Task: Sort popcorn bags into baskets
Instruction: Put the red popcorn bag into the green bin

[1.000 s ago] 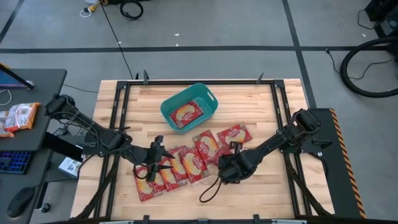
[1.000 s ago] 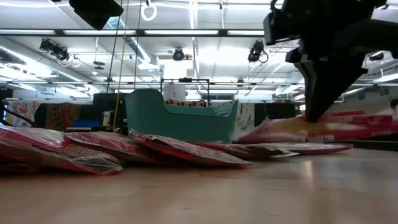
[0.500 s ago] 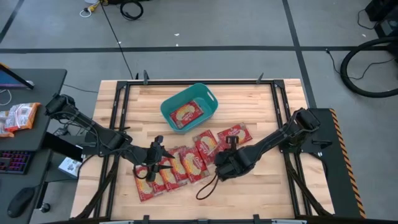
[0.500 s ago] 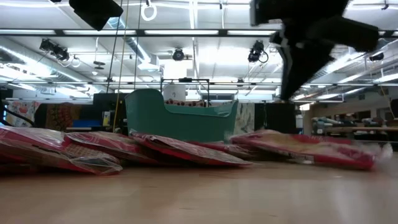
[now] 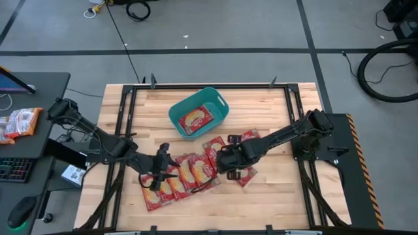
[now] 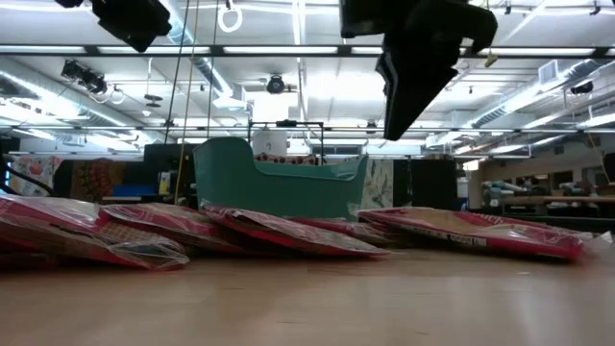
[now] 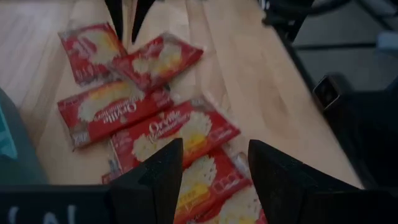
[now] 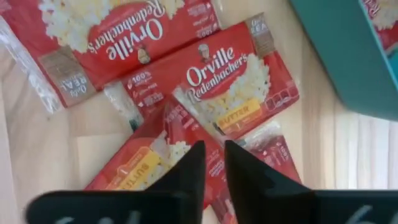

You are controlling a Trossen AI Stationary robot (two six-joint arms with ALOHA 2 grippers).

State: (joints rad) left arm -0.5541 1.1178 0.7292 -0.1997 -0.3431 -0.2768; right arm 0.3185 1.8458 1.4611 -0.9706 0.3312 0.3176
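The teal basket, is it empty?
No, the high view shows one red popcorn bag lying inside the teal basket.

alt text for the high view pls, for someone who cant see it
Top-down view of a wooden table where two dark robot arms meet over a row of flat red popcorn bags. The right gripper and left gripper hover empty above them. Behind sits a teal plastic tub already holding one red bag.
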